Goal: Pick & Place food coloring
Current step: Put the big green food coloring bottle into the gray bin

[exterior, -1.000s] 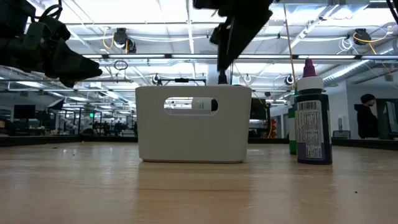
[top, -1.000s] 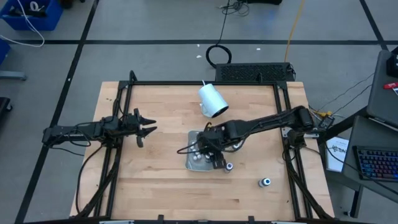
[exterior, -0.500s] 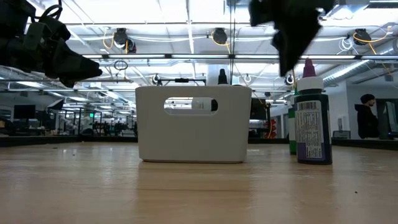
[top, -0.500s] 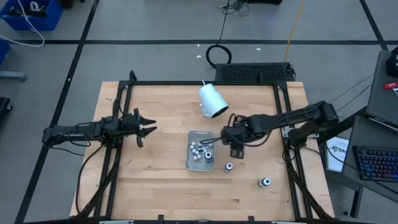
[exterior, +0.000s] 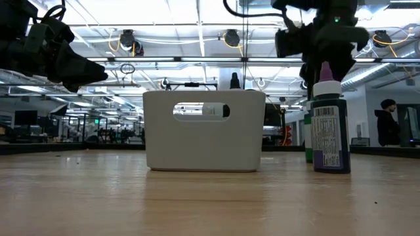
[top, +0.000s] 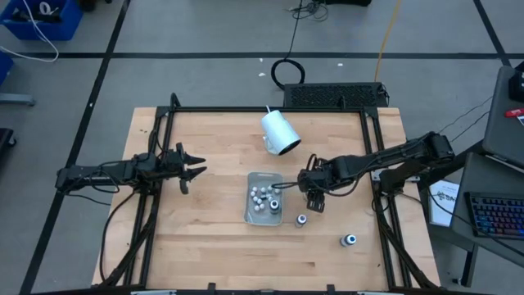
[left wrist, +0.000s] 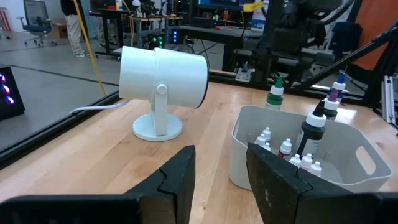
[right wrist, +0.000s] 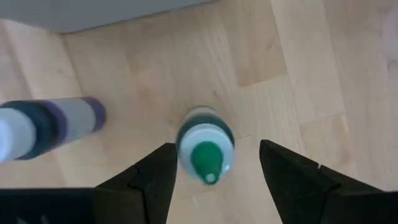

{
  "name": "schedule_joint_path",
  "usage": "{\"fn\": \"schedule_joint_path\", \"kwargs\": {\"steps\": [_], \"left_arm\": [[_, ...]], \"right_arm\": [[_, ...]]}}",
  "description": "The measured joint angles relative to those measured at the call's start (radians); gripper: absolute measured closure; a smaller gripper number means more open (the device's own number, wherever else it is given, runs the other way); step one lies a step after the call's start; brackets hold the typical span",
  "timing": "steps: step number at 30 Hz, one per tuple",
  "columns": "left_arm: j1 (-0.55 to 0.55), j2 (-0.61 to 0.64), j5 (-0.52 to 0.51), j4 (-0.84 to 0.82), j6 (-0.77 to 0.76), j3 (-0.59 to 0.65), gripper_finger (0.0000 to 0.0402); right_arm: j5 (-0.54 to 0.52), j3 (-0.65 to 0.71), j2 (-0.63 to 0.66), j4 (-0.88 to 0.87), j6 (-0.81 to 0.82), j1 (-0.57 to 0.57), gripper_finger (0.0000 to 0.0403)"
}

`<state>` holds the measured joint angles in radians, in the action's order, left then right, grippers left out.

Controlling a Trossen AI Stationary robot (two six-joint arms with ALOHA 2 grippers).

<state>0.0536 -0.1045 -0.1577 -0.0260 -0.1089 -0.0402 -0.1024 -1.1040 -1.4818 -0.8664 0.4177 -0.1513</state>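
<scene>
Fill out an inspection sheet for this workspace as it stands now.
Surface: wooden table, bare around the work area.
Job's things: white bin holding small bottles; green-capped bottle and purple-capped bottle standing outside it.
Clutter: white cup-shaped object on a stand.
End effectors: right end effector open, directly above the green-capped bottle; left end effector open, waiting off to the left.
Cables: black coil on the floor beyond the table.
Surroundings: person in the background; keyboard at right.
</scene>
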Motion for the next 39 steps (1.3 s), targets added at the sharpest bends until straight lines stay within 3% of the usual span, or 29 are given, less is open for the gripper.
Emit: {"fn": "schedule_joint_path", "kwargs": {"steps": [39], "left_arm": [[0.000,0.000,0.000,0.000,0.000,0.000,0.0254]], "right_arm": [[0.035,0.018,-0.001,0.041,-0.006,0.028,0.0190]]}}
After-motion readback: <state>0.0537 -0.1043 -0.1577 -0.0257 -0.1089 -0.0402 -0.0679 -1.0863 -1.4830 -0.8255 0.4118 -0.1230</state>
